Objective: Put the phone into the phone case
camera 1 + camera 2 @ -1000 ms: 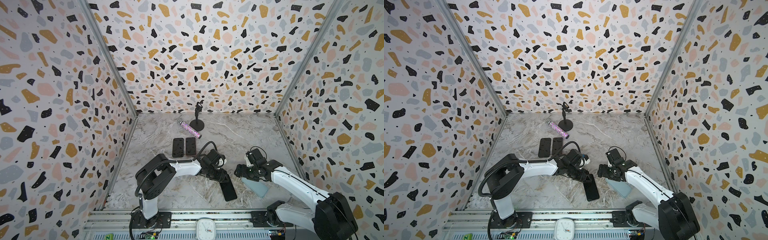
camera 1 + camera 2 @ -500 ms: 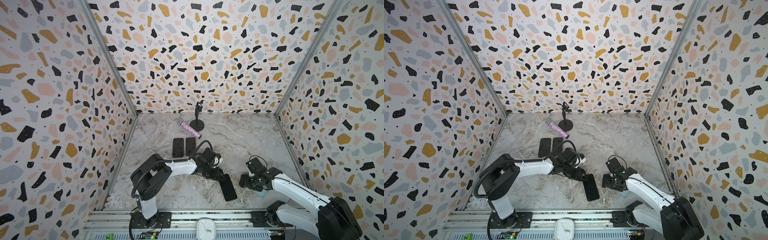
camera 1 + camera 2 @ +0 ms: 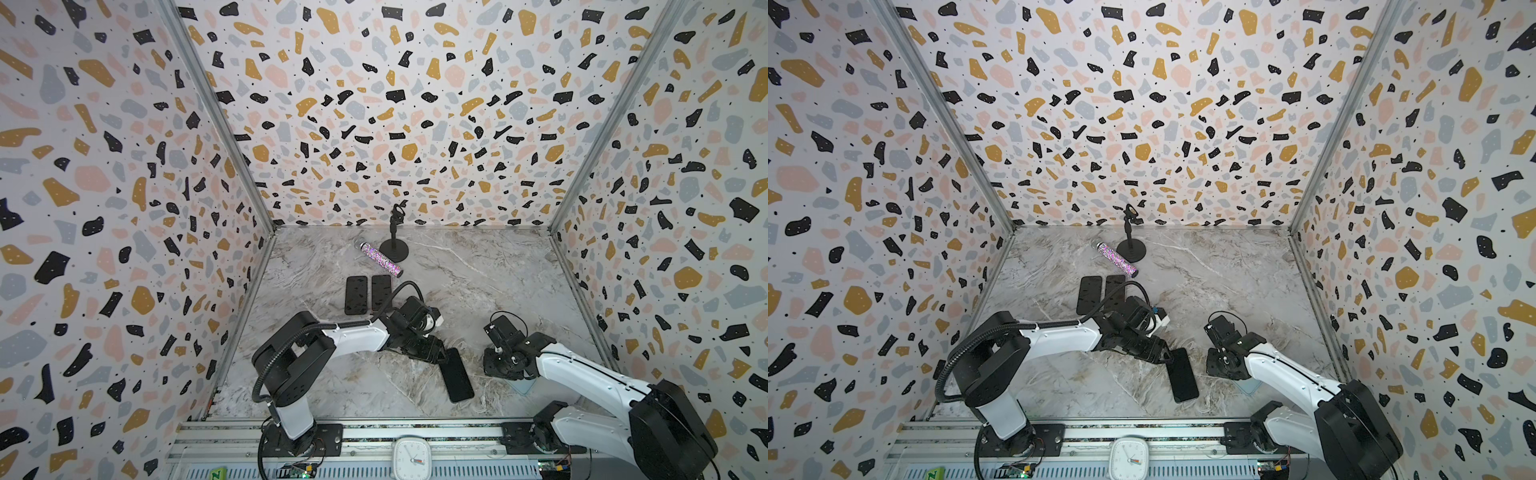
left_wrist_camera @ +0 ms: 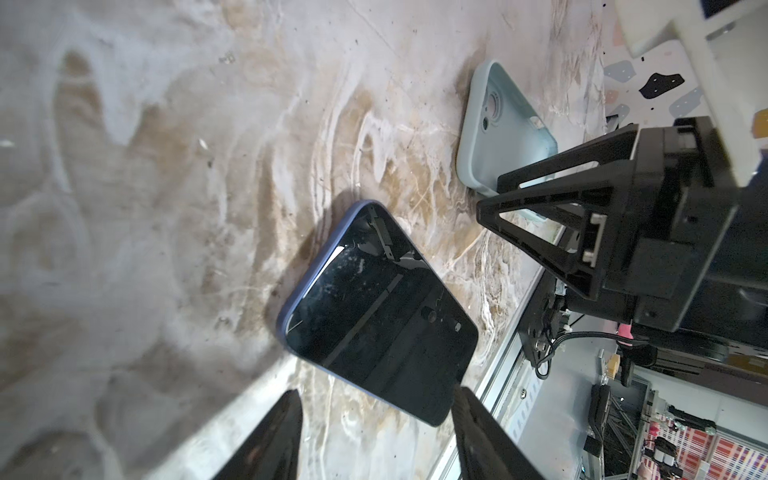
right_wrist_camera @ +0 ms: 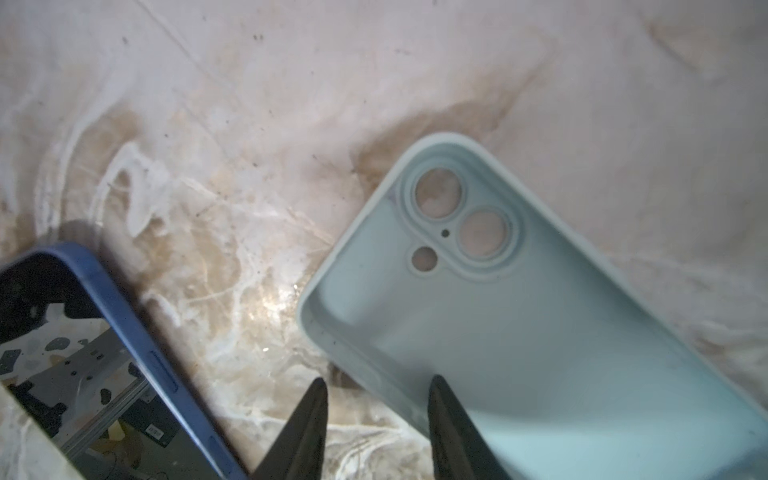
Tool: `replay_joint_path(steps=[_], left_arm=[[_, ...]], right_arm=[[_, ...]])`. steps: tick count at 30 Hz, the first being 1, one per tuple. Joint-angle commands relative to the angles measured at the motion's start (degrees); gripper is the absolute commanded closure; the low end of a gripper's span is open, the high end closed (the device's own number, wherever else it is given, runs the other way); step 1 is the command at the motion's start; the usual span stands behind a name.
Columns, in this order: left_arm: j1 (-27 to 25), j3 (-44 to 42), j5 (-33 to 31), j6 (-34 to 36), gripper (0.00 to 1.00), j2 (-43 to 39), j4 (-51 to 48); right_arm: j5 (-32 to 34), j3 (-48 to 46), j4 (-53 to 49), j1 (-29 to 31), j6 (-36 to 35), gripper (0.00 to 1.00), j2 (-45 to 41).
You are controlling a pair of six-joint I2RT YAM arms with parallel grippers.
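Pale blue silicone phone case point(image 5: 540, 332) lies open side up on the marble counter point(image 3: 478, 270). Right end effector point(image 5: 376, 380) has jaws apart astride the case's long rim; best to pinch squarely and keep the case flat. Black-screened blue-framed phone point(image 4: 374, 324) lies flat just beside the case, not touching. Left end effector point(image 4: 376, 390) has jaws apart at the phone's end.

This is looking like a robotics lab's test booth: terrazzo-printed panels point(image 3: 395, 104) are walling in a marble-patterned tabletop point(image 3: 478, 270) on three sides, meeting at metal corner posts point(image 3: 221, 124); two robot arms point(image 3: 357, 334) are standing bolted to an aluminium rail point(image 3: 436, 434) along the front; a small clock point(image 3: 411, 457) is sitting at that rail; bare circuit boards point(image 3: 301, 471) and cables point(image 3: 259, 453) are showing beside it.
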Motion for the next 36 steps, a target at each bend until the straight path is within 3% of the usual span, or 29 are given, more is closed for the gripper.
replay_joint_path(steps=[1,9,17,28,36], left_arm=[[0.52,-0.84,0.69,0.94,0.41,-1.61,0.2],[0.98,-1.24,0.55,1.03,0.41,-2.71,-0.49],[1.9,-2.29,-0.23,0.42,0.4,-4.38,-0.83],[9.73,-5.97,-1.57,-1.92,0.4,-11.43,-1.68],[15.7,-12.61,-2.81,-4.36,0.39,-17.11,-0.97]], right_arm=[[1.82,-0.34,0.52,0.29,1.4,0.64,1.47],[2.39,1.15,3.28,-0.49,0.56,0.88,4.08],[2.5,3.17,3.16,-1.33,-1.1,0.99,5.04],[0.36,15.44,-4.68,-0.57,-4.2,1.0,4.99],[-3.59,28.8,-3.25,10.9,-1.83,1.0,12.77]])
